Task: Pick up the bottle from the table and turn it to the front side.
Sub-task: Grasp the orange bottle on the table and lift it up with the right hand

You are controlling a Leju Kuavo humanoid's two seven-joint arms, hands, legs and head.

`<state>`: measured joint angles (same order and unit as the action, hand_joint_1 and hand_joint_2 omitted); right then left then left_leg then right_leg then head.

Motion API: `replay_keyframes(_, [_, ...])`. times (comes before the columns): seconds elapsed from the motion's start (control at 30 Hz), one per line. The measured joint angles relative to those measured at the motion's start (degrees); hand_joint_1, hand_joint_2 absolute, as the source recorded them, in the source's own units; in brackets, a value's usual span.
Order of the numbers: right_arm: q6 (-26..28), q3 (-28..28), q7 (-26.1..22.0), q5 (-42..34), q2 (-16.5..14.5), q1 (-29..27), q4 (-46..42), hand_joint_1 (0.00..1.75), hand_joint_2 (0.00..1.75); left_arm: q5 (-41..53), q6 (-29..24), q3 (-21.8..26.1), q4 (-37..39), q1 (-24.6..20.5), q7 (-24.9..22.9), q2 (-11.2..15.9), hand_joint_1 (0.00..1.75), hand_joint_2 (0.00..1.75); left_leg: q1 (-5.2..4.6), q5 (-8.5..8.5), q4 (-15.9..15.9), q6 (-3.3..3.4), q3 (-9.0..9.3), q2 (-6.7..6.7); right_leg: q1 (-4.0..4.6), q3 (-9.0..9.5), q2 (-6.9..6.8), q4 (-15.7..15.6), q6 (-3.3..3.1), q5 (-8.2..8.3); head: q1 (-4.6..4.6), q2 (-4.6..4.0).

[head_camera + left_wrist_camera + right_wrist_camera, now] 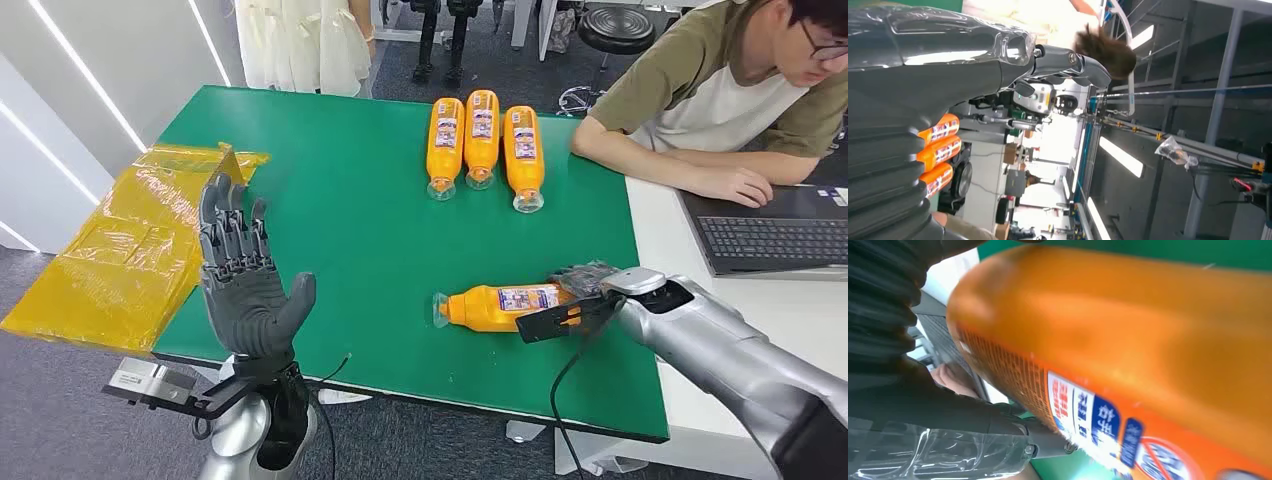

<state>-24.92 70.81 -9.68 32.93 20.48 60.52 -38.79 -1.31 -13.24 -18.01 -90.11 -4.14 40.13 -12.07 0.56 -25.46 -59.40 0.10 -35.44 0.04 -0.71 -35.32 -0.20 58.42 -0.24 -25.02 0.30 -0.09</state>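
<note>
The right hand (pixel 585 285) is open at the base end of the orange bottle (pixel 500 305), which lies on its side near the front of the green bench (pixel 340 200), cap pointing toward the robot's left. The left hand (pixel 240 280) is raised with fingers spread, holding nothing. That bottle looks like smooth, rounded plastic with a glossy label, so I reckon it could slip or roll out of the grip once turned. Three similar bottles (pixel 483 140) lie side by side farther back, and crinkly yellow plastic sheeting (pixel 130 260) hangs over the bench's edge.
</note>
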Motion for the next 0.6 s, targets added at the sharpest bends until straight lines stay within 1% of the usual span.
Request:
replay_keyframes(0.13, [0.43,1.19,-0.31,-0.81,-1.72,0.58,3.14,0.00,1.75,0.15,-0.26,0.23,-0.49,0.34,0.01,0.00,0.00,1.75,0.02,0.00,0.00,-0.01,0.03,0.01,0.01,0.00,0.01,0.00,-0.01,-0.01,0.01,0.00])
replay_keyframes(0.2, [1.49,1.77,-0.68,-1.24,-2.60,0.65,4.96,0.00,1.75,0.33,-0.43,0.40,-0.69,0.54,0.01,-0.01,0.00,1.75,0.02,0.01,0.00,-0.01,0.03,0.01,0.02,0.00,0.00,0.00,-0.01,-0.01,0.01,0.00])
replay_keyframes(0.23, [2.31,2.04,-0.91,-1.31,-2.94,0.61,5.75,0.04,1.75,0.41,-0.52,0.46,-0.73,0.62,0.01,-0.02,0.00,1.75,0.02,0.01,0.00,-0.01,0.04,0.01,0.02,0.00,0.00,0.00,-0.01,-0.01,0.01,0.00])
replay_keyframes(0.27, [3.37,2.28,-1.21,-1.37,-3.27,0.50,6.51,0.23,1.75,0.47,-0.59,0.50,-0.74,0.68,0.01,-0.03,0.00,1.75,0.02,0.01,0.00,-0.01,0.03,0.01,0.02,0.01,0.00,-0.01,-0.01,-0.01,0.01,0.00])
replay_keyframes(0.37, [8.21,2.60,-2.49,-1.06,-3.99,-0.44,8.49,1.29,1.75,0.66,-0.60,0.53,-0.74,0.74,0.02,-0.09,0.00,1.75,0.01,0.00,0.00,-0.01,0.04,0.00,0.01,0.02,0.00,-0.02,-0.01,-0.01,0.02,0.00])
replay_keyframes(0.4, [10.01,2.63,-2.90,-0.89,-4.12,-0.91,8.98,1.53,1.75,0.74,-0.53,0.54,-0.74,0.77,0.02,-0.10,0.00,1.75,0.01,0.00,0.00,-0.01,0.04,0.00,0.01,0.03,0.00,-0.02,-0.01,-0.01,0.02,0.00])
replay_keyframes(0.47, [12.72,2.63,-3.48,-0.71,-4.23,-1.65,9.60,1.69,1.75,0.84,-0.20,0.55,-0.75,0.88,0.01,-0.10,0.00,1.75,0.01,0.00,-0.01,0.00,0.10,0.03,0.00,0.07,0.02,-0.05,0.00,0.00,0.02,0.00])
replay_keyframes(0.5, [13.66,2.63,-3.71,-0.67,-4.23,-1.91,9.79,1.73,1.75,0.85,0.07,0.55,-0.75,0.95,0.01,-0.10,0.00,1.75,0.01,-0.01,-0.01,0.01,0.15,0.04,0.01,0.11,0.04,-0.07,0.00,0.00,0.02,0.00])
replay_keyframes(0.6, [16.09,2.63,-4.03,-0.63,-4.11,-2.62,10.09,1.75,1.75,0.90,0.87,0.55,-0.75,1.04,0.01,-0.10,0.00,1.75,0.03,-0.06,0.00,-0.01,0.34,0.11,0.02,0.26,0.11,-0.13,0.00,-0.01,0.01,0.00])
